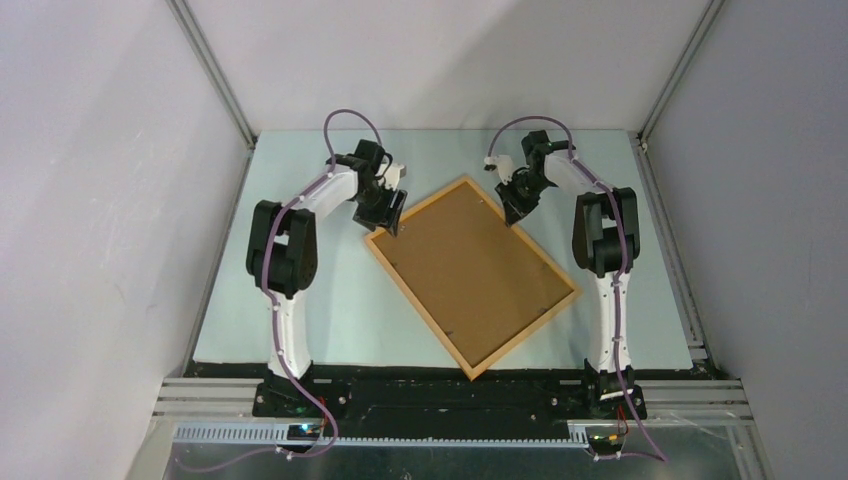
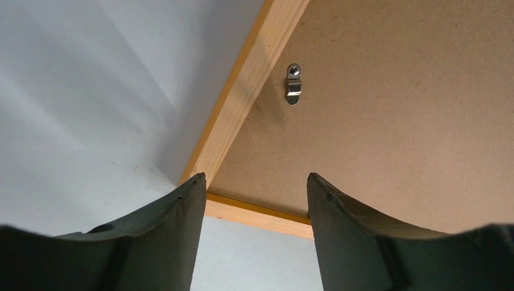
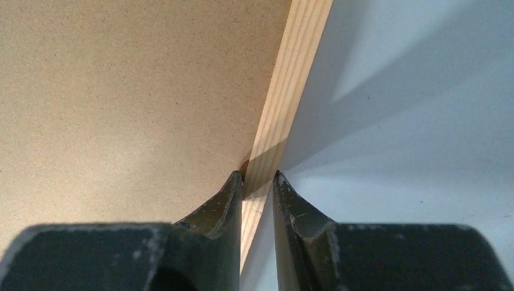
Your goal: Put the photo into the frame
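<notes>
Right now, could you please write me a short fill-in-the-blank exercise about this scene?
1. The brown backing board faces ___.
2. The right pincer is closed on the wooden edge of the ___.
3. The left pincer stands ___ at a corner of the frame.
4. The small clip on the board is made of ___.
Missing words: up; frame; open; metal.

The frame [image 2: 242,100], on the table [image 1: 300,310] with the backing board [image 1: 470,265] inside, is being flanked at its far end by the left gripper [image 1: 393,222] and the right gripper [image 1: 517,212].
</notes>
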### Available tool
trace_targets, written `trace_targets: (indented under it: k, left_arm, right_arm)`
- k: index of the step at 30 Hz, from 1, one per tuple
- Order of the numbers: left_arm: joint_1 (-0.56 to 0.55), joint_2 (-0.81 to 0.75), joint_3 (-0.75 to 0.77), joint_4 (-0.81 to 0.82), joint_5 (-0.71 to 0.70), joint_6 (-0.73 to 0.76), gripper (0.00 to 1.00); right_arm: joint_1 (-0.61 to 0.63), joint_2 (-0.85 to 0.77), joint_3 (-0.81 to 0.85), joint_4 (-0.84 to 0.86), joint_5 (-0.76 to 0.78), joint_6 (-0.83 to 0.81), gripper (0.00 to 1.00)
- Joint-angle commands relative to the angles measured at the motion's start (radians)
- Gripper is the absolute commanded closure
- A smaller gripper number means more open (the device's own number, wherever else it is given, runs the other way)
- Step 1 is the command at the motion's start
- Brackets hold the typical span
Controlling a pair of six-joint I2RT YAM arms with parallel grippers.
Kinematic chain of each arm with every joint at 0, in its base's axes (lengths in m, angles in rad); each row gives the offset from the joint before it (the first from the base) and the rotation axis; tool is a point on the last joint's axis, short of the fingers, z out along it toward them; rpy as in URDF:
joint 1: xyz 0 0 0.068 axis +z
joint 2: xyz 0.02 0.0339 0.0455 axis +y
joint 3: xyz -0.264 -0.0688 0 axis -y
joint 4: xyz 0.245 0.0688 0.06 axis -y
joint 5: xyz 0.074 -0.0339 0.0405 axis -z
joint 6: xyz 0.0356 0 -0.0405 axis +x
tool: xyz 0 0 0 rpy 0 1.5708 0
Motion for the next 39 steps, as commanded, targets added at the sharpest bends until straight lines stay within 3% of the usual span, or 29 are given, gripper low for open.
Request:
trace_targets:
  k: [1,6,12,21,28,39]
  left_arm:
    - [-0.002,-0.002,-0.015,0.003,0.032,0.027,0.36]
    - [-0.001,0.009,-0.016,0.004,0.034,0.030,0.45]
    - [-0.001,0.027,0.000,0.002,0.008,0.020,0.46]
    - [0.016,0.029,0.025,0.004,-0.024,0.014,0.34]
    - [0.029,0.032,0.037,0.003,-0.049,0.017,0.32]
    - [0.036,0.049,0.003,0.004,-0.024,0.016,0.50]
  right_arm:
    - [0.041,0.009,0.037,-0.086,-0.079,-0.067,0.99]
    - [0.049,0.027,0.062,-0.089,-0.078,-0.044,0.95]
    - [0.046,0.009,0.040,-0.065,-0.075,-0.001,0.83]
    - [0.032,-0.020,0.008,-0.037,-0.083,0.046,0.71]
    - [0.010,-0.089,-0.047,-0.002,-0.099,0.092,0.62]
    - [-0.041,-0.321,-0.295,0.107,0.005,0.163,0.51]
